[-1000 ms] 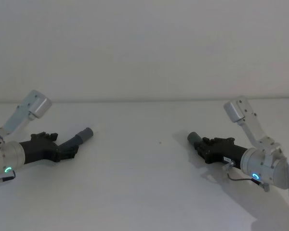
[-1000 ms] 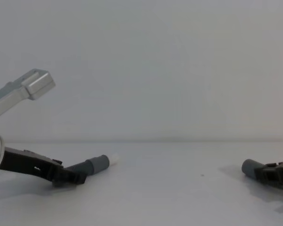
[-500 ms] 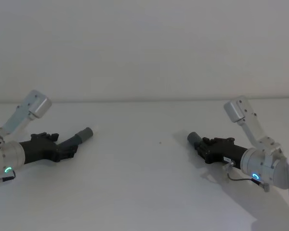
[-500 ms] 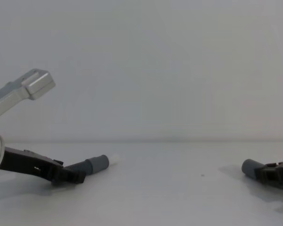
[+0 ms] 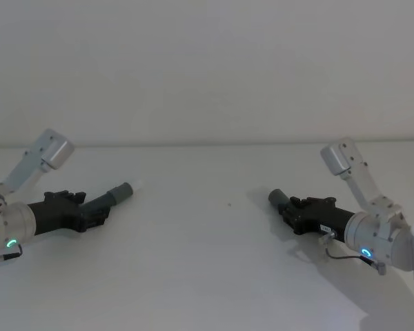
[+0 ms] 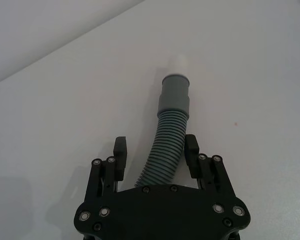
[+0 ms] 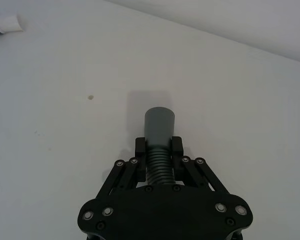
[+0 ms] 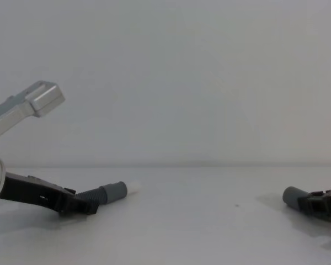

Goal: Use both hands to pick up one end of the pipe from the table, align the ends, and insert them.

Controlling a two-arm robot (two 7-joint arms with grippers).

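left hand (image 5: 99,211), right hand (image 5: 288,206) at pipe (image 5: 115,194) on white table (image 5: 207,265), blank wall (image 5: 207,69) behind

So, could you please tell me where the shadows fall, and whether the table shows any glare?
Head view: a soft shadow spreads on the table beside the right arm, no glare. Right wrist view: a faint shadow lies beyond the open cuff of the hose piece held in the right tool. Chest view: a dim shadow sits under the left tool.

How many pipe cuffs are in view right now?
2. The white-tipped cuff is just beyond the left gripper; the plain cuff juts from the right gripper. None seems hidden.
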